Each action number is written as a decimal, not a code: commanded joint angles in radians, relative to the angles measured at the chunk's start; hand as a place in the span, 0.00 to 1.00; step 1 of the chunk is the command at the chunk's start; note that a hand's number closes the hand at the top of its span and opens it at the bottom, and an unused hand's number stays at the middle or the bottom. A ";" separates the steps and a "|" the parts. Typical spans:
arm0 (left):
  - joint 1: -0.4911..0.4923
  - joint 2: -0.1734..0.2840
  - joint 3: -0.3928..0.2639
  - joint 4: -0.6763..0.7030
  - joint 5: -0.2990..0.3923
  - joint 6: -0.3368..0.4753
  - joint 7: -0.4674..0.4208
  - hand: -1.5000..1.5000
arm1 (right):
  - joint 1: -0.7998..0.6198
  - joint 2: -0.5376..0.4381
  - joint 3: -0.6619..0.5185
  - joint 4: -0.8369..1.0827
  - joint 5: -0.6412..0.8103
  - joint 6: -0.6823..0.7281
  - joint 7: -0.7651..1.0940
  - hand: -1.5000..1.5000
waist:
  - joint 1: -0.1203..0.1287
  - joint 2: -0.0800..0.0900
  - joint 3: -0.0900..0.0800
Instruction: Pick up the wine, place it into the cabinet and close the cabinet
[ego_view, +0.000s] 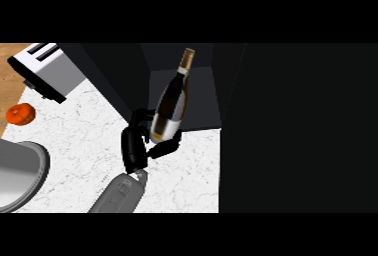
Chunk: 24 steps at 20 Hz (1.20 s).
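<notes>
The wine bottle (171, 102) is dark with a pale label near its base and a gold-capped neck that points away from me. It leans in front of the dark cabinet (203, 107), and its base is level with the cabinet's front edge. My left hand (134, 142) is shut on the bottle's lower part. Its fingers (140, 117) curl on the bottle's left side and more of the hand wraps under the base. My right hand does not show.
A silver toaster (46, 70) stands at the back left, with an orange round fruit (21, 114) in front of it. A large grey bowl (18, 175) lies at the left edge. A tall black panel (295, 130) fills the right of the view beyond the white counter (81, 135).
</notes>
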 joint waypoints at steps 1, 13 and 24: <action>-0.279 0.040 0.045 0.185 -0.022 -0.110 0.084 1.00 | 0.015 -0.007 0.007 -0.028 -0.059 0.017 0.009 0.00 | -0.045 0.031 -0.012; -0.636 -0.045 0.036 0.513 -0.052 -0.147 0.179 1.00 | 0.030 0.004 -0.026 -0.034 -0.086 0.010 -0.005 0.00 | -0.017 0.029 -0.014; -0.728 -0.046 -0.030 0.779 -0.017 -0.052 0.216 1.00 | 0.045 -0.030 -0.042 -0.055 -0.118 0.046 0.000 0.00 | -0.039 0.036 -0.014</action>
